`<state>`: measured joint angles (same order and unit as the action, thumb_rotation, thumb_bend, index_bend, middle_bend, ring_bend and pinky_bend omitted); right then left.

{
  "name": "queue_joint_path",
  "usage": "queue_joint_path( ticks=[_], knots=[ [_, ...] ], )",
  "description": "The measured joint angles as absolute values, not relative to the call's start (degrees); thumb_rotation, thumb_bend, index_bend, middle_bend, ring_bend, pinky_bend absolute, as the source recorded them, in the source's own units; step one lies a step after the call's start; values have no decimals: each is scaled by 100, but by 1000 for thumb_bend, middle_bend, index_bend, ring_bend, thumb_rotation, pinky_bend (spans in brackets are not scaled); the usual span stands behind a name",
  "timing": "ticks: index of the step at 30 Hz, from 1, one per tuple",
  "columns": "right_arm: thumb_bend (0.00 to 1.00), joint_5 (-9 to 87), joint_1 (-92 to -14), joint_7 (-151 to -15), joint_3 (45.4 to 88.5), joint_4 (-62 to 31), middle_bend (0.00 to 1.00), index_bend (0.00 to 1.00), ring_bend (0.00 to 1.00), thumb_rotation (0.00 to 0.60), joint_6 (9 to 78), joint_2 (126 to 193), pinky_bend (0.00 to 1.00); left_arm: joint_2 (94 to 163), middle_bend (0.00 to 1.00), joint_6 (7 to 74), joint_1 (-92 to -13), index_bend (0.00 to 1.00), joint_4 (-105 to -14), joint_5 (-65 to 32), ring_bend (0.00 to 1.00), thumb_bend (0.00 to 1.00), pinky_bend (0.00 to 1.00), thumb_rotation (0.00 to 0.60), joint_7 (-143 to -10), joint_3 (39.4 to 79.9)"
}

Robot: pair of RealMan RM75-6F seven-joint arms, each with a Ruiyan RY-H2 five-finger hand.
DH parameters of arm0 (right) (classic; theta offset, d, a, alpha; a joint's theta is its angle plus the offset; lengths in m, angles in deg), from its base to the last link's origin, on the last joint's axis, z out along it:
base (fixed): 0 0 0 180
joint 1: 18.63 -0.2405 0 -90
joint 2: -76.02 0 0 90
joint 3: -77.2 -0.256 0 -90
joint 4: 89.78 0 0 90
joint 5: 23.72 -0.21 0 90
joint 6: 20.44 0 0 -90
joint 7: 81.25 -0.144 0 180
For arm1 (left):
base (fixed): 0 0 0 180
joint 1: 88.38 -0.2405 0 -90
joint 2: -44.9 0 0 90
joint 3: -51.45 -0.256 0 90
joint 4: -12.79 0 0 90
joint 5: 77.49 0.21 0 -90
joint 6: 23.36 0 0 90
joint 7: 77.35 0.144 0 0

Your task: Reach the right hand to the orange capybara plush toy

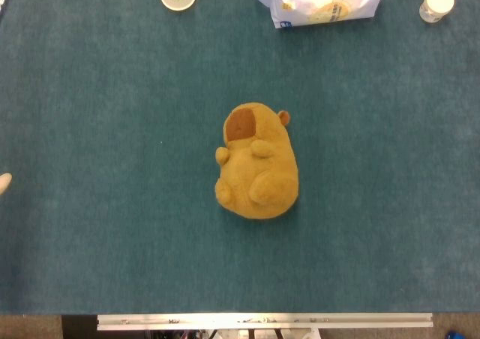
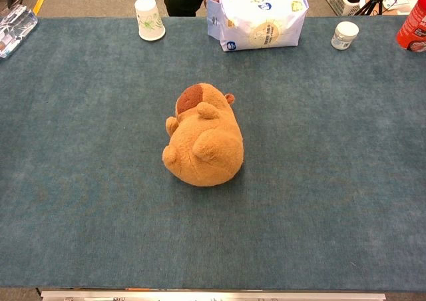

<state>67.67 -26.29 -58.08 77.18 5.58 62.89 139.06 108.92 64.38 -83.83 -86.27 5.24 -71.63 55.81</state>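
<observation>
The orange capybara plush toy (image 1: 257,164) lies on its back in the middle of the teal table, its brown snout pointing toward the far side; the chest view shows the plush (image 2: 204,139) at the centre too. Nothing touches it. My right hand is in neither view. At the left edge of the head view a small pale rounded tip (image 1: 4,181) pokes in, seemingly a fingertip of my left hand. The rest of that hand is out of frame.
Along the far edge stand a paper cup (image 2: 149,19), a white and blue bag (image 2: 257,19), a small white jar (image 2: 345,35) and a red container (image 2: 415,22). A clear plastic item (image 2: 14,22) lies at the far left corner.
</observation>
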Motion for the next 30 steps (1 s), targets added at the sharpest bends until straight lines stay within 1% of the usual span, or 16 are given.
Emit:
queue_joint_path(
  ticks=[18,25,26,27,28,29,30],
  knots=[
    [0,6943,-2782,-6030,7698,649,392,316,356,600,6070,13902,565,10885,599,6455,-8445,604,-8628,543,469,103,617,600,-7191,5548],
    [0,7088,-3000,-6152,7691,704,393,316,366,600,5807,13946,572,10836,599,6504,-8505,604,-8631,512,469,104,617,600,-7265,5550],
    [0,7115,-3041,-6154,7688,720,402,316,391,600,5761,13952,591,10838,599,6497,-8504,604,-8625,511,469,104,617,600,-7270,5550],
    [0,7144,-3087,-6154,7684,740,430,316,450,600,5711,13956,633,10841,599,6481,-8500,604,-8615,506,469,104,617,600,-7277,5551],
    [0,7182,-3150,-6152,7679,772,482,316,529,600,5636,13957,689,10845,599,6464,-8494,604,-8605,503,469,104,617,600,-7282,5552],
    [0,7205,-3196,-6151,7678,804,531,316,584,600,5569,13951,729,10852,599,6447,-8487,604,-8594,500,469,104,617,600,-7289,5553],
    [0,7223,-3246,-6150,7679,845,623,314,667,600,5490,13940,791,10862,599,6423,-8475,604,-8579,497,469,104,617,600,-7297,5555]
  ],
)
